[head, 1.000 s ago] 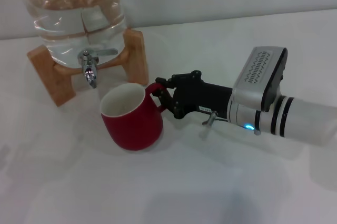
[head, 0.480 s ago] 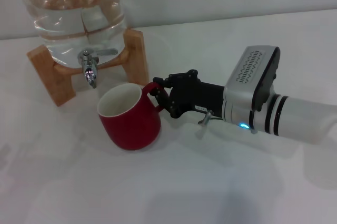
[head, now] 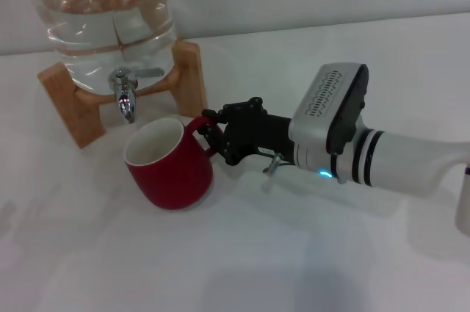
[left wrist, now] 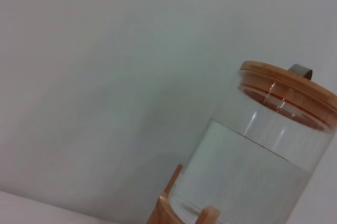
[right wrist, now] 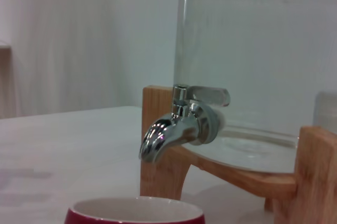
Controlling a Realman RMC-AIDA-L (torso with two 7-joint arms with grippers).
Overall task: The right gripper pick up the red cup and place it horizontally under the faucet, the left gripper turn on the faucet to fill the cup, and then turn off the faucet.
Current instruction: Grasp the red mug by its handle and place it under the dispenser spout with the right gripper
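Observation:
The red cup (head: 167, 167) stands upright on the white table, white inside, its handle pointing right. My right gripper (head: 211, 133) is shut on the cup's handle, reaching in from the right. The chrome faucet (head: 126, 94) hangs from the clear water jar (head: 103, 11), just behind and above the cup's far-left rim. In the right wrist view the faucet (right wrist: 176, 129) is above and slightly behind the cup's rim (right wrist: 134, 211). The left gripper is out of view; its wrist camera sees only the jar (left wrist: 258, 155) from the side.
The jar rests on a wooden stand (head: 187, 81) at the back left of the white table (head: 242, 260). A pale wall rises behind it. Open table surface lies in front of and to the right of the cup.
My right gripper has slid the cup to the left, bringing its rim closer under the faucet's spout. The arm has followed leftward. The jar and faucet have not moved.

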